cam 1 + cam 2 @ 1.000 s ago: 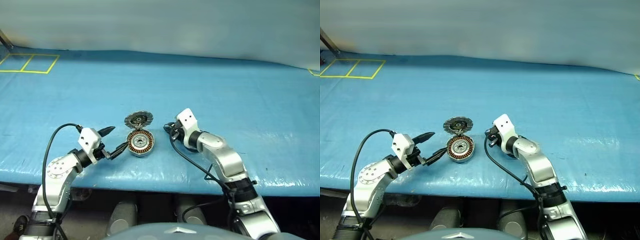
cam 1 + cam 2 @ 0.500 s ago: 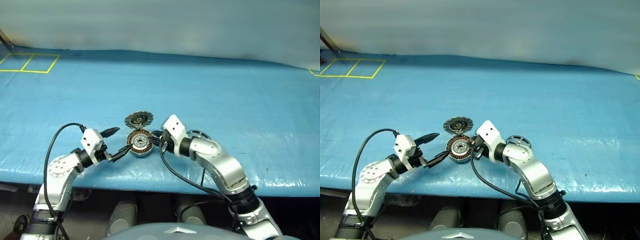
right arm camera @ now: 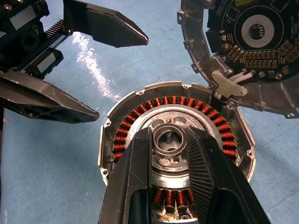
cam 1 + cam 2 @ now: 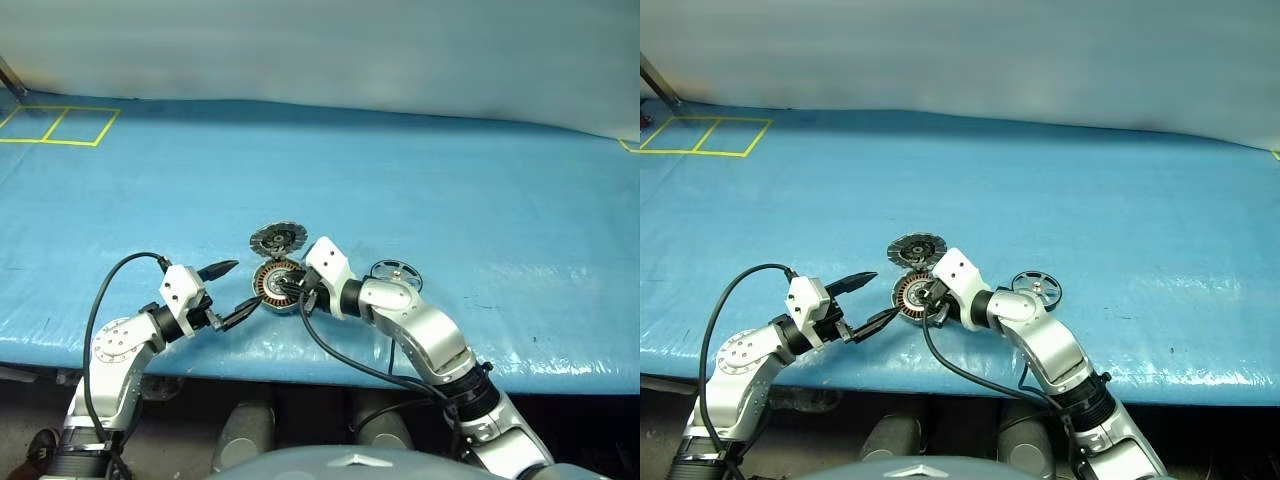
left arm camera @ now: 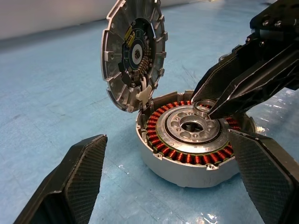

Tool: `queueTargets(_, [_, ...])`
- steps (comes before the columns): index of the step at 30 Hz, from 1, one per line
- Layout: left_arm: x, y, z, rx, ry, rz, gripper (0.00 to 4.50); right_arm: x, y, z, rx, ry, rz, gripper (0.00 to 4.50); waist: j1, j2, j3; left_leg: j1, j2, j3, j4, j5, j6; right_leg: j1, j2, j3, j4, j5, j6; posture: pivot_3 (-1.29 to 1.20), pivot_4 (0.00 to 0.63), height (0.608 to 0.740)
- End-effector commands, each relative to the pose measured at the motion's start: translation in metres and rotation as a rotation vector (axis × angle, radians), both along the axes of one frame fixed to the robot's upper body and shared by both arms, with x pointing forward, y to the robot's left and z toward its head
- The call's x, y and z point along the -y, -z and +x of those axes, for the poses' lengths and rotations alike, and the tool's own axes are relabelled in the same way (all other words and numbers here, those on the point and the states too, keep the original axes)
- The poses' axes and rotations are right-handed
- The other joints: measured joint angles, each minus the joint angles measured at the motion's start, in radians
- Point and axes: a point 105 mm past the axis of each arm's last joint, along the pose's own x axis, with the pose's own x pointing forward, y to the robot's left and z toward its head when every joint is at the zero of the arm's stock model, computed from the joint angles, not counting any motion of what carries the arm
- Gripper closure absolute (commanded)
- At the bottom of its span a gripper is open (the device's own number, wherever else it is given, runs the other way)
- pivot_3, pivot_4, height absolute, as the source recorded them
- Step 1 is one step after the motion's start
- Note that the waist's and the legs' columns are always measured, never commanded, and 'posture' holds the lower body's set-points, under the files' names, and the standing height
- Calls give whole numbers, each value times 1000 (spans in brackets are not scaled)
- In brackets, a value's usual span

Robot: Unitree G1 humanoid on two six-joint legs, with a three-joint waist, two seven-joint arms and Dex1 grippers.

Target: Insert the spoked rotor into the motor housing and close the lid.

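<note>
Right gripper has been swung from beside the housing to above its centre, jaws narrowed around a small ring, it seems. Left gripper held wide, empty. Rotor left on the mat, uninserted; lid stands open.

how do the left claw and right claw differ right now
The left claw is spread wide and empty beside the motor housing; the right claw is nearly shut, pinching a small silver ring over the housing's centre. The left stays off the housing; the right reaches over its windings. Both have two black fingers.
</note>
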Motion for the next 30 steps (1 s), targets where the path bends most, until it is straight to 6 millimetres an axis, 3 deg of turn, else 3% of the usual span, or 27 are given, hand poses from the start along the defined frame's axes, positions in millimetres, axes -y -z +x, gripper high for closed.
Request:
queueTargets(1, [0, -6, 1, 34, 1, 0, 0, -8, -11, 2, 48, -23, 28, 3802, 0, 0, 0, 0, 0, 0, 0, 0, 0, 0, 0, 0, 0, 0, 0, 0, 150, 740])
queueTargets(22, [1, -5, 1, 38, 7, 2, 0, -13, 2, 5, 17, -23, 5, 3802, -1, 0, 0, 0, 0, 0, 0, 0, 0, 0, 0, 0, 0, 0, 0, 0, 150, 740])
queueTargets(30, [1, -3, 0, 34, 3, 4, 0, -13, -1, 7, 34, -21, 7, 3802, -1, 0, 0, 0, 0, 0, 0, 0, 0, 0, 0, 0, 1, 0, 0, 0, 150, 740])
